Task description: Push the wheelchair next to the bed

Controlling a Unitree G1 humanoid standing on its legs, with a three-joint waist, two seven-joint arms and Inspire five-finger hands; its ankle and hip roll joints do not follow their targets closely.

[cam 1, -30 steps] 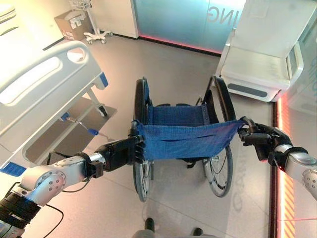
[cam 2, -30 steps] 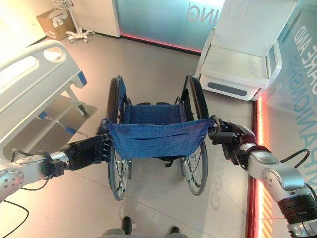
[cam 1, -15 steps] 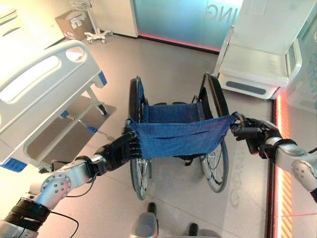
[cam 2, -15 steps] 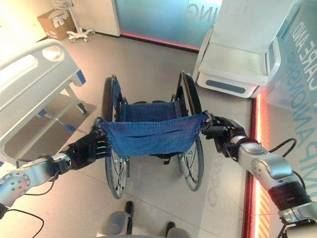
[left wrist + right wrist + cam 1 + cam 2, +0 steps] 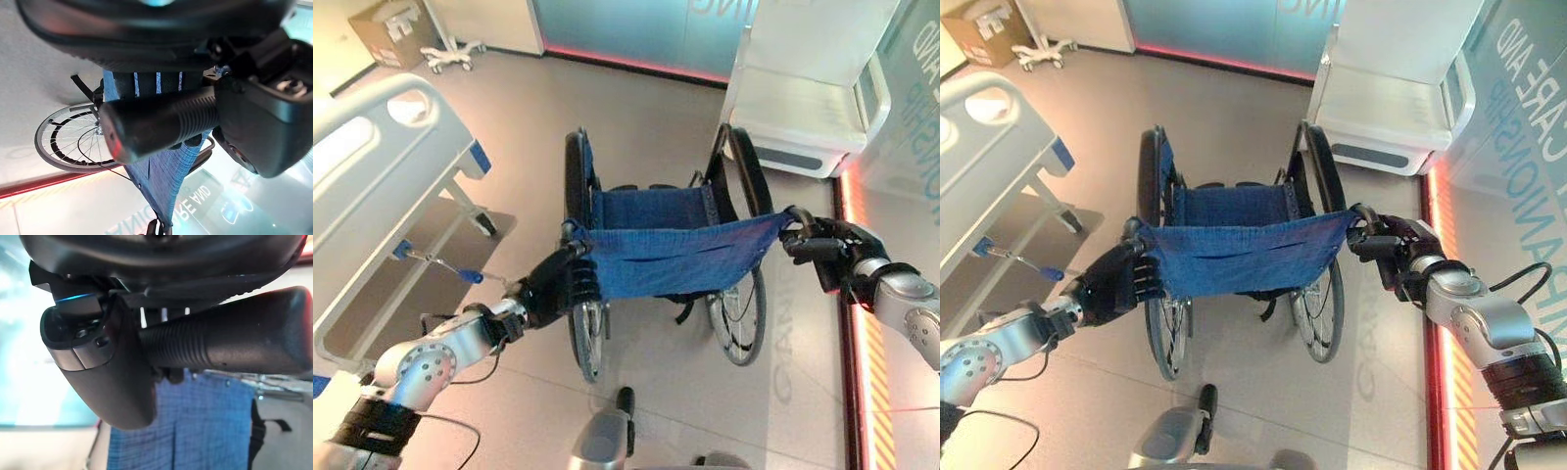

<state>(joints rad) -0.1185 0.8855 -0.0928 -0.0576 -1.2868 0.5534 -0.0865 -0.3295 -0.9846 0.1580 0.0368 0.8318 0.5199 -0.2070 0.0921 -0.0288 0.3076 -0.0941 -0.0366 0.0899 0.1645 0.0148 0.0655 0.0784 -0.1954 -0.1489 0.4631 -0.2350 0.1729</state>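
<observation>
Since a second ago my view has swung, not the chair. I have the wheelchair (image 5: 671,255) straight ahead, bed (image 5: 372,196) to its left, left robot hand (image 5: 558,282) and right robot hand (image 5: 827,250) each wrapped around a push handle.

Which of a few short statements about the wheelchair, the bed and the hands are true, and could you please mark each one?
1. Both robot hands grip the wheelchair's push handles. True: the left robot hand and the right robot hand are each curled round a handle.
2. The bed is on the robot's right. False: the bed is on its left.
3. The wheelchair has a blue seat. True.
4. Someone sits in the wheelchair. False: the seat is empty.
5. A cardboard box lies on the seat. False: it stands on the floor far off.
</observation>
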